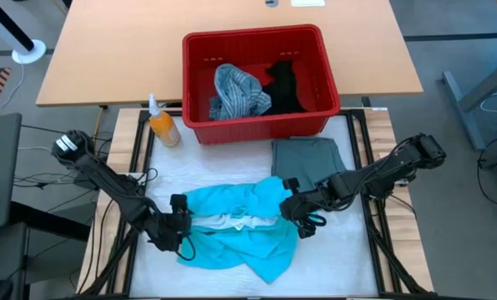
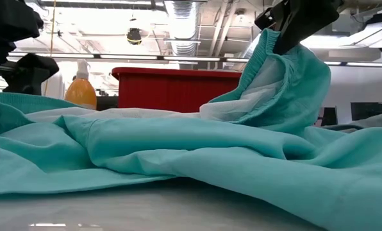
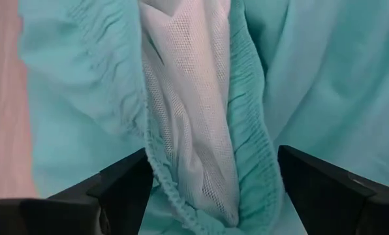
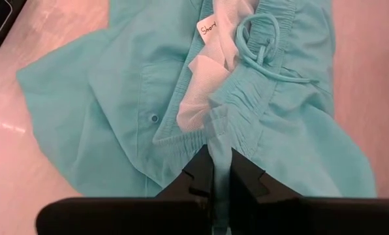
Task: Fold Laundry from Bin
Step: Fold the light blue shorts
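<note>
Turquoise shorts (image 1: 240, 229) with a white mesh lining lie crumpled in the middle of the table. My left gripper (image 1: 180, 229) stands open at their left end, one finger on each side of the elastic waistband (image 3: 247, 130) and lining (image 3: 188, 111). My right gripper (image 1: 292, 208) is shut on the waistband at the shorts' right end and holds that part raised (image 2: 274, 64). The red bin (image 1: 261, 79) stands at the far edge, with a striped shirt (image 1: 236, 92) and a black garment (image 1: 283, 83) inside. My left gripper: I cannot tell whether its open fingers (image 3: 126, 189) touch the waistband between them. My right gripper pinches the waistband's gathered edge (image 4: 219, 127) between its two fingers, slanting down from the table's right. That part is lifted above the table, and the rest of the shorts (image 2: 178, 147) lies slack on the table.
A folded grey-green garment (image 1: 308, 158) lies on the white mat (image 1: 207, 171) just near the bin, beside my right arm. An orange bottle (image 1: 163, 125) stands left of the bin. The shorts' drawstring (image 4: 263, 46) lies looped on the waistband.
</note>
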`<state>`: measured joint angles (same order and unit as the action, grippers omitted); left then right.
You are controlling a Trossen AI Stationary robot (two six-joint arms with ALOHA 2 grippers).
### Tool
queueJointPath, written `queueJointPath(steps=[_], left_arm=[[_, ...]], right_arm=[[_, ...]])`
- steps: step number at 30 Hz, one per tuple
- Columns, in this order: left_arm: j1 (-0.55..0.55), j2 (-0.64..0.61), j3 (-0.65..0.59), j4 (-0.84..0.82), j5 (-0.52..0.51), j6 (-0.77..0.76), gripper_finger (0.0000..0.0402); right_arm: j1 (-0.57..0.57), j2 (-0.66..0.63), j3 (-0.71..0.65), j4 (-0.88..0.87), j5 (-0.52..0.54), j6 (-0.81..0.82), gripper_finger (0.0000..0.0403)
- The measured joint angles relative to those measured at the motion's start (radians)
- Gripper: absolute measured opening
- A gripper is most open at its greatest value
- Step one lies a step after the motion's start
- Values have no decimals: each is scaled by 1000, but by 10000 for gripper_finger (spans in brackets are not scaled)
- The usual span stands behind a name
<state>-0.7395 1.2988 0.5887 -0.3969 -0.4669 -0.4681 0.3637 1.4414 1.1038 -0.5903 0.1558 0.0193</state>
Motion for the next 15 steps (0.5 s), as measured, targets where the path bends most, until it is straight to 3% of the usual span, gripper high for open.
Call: queueJointPath(steps=[4, 7, 11, 15], left_arm=[[0, 12, 5, -4, -26, 3, 288], [0, 12, 5, -30, -44, 3, 245], [0, 12, 5, -77, -30, -41, 158], [0, 11, 6, -89, 34, -98, 43]], right_arm=[[0, 0, 0, 0, 0, 0, 45], [0, 0, 0, 0, 1, 0, 45], [0, 0, 0, 0, 0, 1, 45], [0, -2, 0, 0, -3, 14, 45]])
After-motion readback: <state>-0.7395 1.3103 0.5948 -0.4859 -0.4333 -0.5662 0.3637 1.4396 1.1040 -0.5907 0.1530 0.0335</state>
